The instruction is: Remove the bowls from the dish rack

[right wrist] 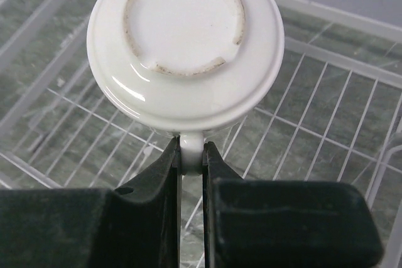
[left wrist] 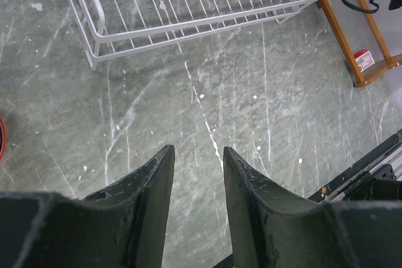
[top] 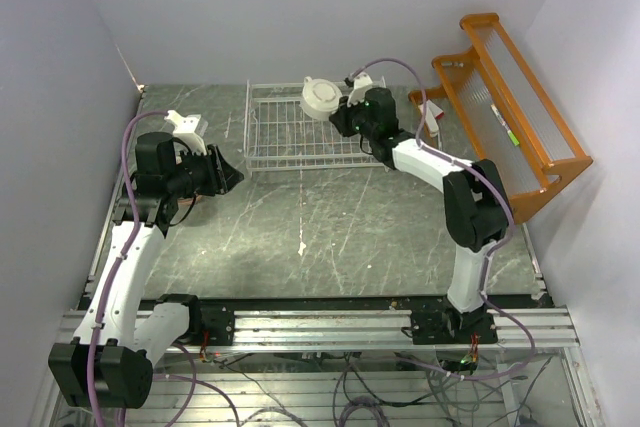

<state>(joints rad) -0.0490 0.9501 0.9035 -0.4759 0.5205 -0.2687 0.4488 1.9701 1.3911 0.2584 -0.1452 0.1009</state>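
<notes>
Right gripper [right wrist: 191,155] jaws pinch handle [right wrist: 191,144] of white bowl [right wrist: 185,48], held over dish rack [top: 300,137]. Left gripper [left wrist: 198,161] jaws spread, empty. No other bowls visible inside; set-down remains.

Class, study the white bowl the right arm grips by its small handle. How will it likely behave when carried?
The white bowl looks glazed and glossy, so it is probably stiff, slippery and breakable. The right end effector pinches only its small handle, so the bowl may swing or pivot. Over the wire dish rack, a slip could chip it.
</notes>
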